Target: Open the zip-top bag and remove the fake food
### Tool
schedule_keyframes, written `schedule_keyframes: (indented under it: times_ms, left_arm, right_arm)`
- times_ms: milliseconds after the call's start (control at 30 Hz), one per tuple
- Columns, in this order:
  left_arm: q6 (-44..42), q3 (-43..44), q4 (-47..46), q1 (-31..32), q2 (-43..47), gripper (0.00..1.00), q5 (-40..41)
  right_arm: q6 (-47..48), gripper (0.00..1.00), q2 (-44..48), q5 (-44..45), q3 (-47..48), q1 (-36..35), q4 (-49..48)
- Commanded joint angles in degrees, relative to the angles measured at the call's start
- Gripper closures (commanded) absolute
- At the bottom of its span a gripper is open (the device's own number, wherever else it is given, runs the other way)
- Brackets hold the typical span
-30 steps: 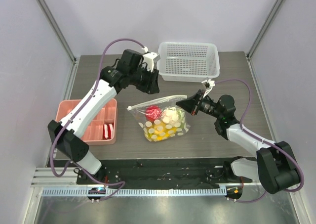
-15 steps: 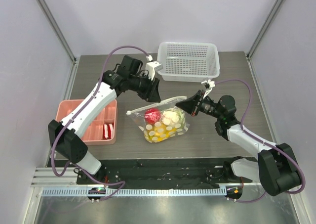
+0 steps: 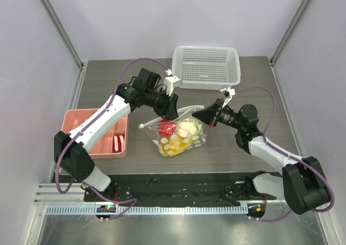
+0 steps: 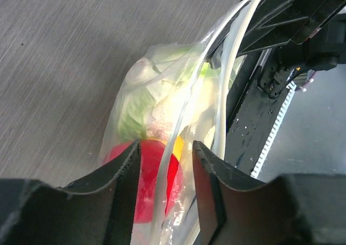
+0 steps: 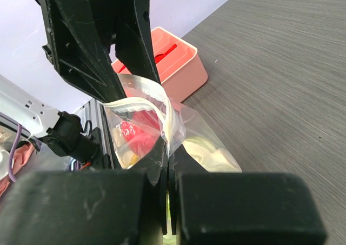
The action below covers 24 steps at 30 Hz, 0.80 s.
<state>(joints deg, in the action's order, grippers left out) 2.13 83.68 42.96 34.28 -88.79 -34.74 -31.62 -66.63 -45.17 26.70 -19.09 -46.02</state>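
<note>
Clear, crinkly zip-top bag point(image 3: 190, 141) with pale dots, at the middle of the grey wood-grain bench point(image 3: 97, 77).
Inside lies fake food point(image 3: 174, 144): a red round fruit point(image 3: 167, 127), white cauliflower point(image 3: 187, 127) and yellow pieces. The right pincer point(image 5: 166, 158) is clenched on the bag's top edge. The left pincer point(image 4: 166, 147) is released, its fingers straddling the zip rim. A white perforated basket point(image 3: 205, 84) stands behind, and a pink tray point(image 3: 94, 111) with red pieces point(image 3: 118, 143) to the left.

The left gripper point(image 4: 165, 147) holds its two dark fingers apart, and the white zip strip of the zip-top bag point(image 4: 141, 72) runs up through the gap between the jaws. Just beyond the fingertips, inside the film, sits the red round fruit point(image 4: 148, 174) and past it the white cauliflower point(image 4: 162, 101) with green leaves. The grey table point(image 4: 59, 50) lies off the left jaw.
</note>
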Motion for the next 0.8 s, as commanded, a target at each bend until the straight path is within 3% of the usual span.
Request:
schedule_keyframes:
  times_ms: [0,100,133,300,333,400,433,533,600,767]
  left_arm:
    - [0.6,-1.0,-3.5,0.0,4.6,0.54,-0.9]
    - [0.8,-0.8,-3.3,0.0,4.7,0.61,-0.5]
    - [0.9,-0.5,-3.0,0.0,4.4,0.7,-0.2]
    - [3.5,2.0,-0.8,0.0,2.9,0.95,4.0]
    - [4.1,2.4,-0.1,0.0,3.0,1.0,6.9]
    - [6.6,3.7,0.8,0.0,3.6,1.0,12.1]
    - [7.4,4.4,1.6,0.0,4.0,1.0,18.3]
    - [10.5,7.7,5.9,0.0,6.3,1.0,30.5]
    - [13.3,10.3,8.6,0.0,7.8,1.0,33.3]
    - [19.3,10.9,8.1,1.6,8.6,1.0,31.8]
  right_arm:
    - [0.9,0.99,1.3,-0.4,2.3,-0.4,-3.0]
    - [1.0,0.99,1.6,-0.5,2.3,-0.5,-3.0]
    - [0.9,0.99,1.5,-0.5,2.4,-0.6,-3.0]
    - [3.0,0.99,-0.1,1.8,4.8,-1.8,1.4]
    - [3.8,0.93,-1.2,2.9,5.8,-2.3,3.3]
    - [6.5,0.74,-2.3,8.6,9.5,-4.5,10.9]
    - [7.6,0.58,-2.9,11.7,11.0,-5.2,17.9]
    - [10.4,0.32,-2.8,21.7,14.4,-6.1,25.8]
    - [10.3,0.23,-2.5,26.0,14.6,-6.1,27.0]
    - [7.7,0.17,-2.5,32.3,18.3,-6.3,33.3]
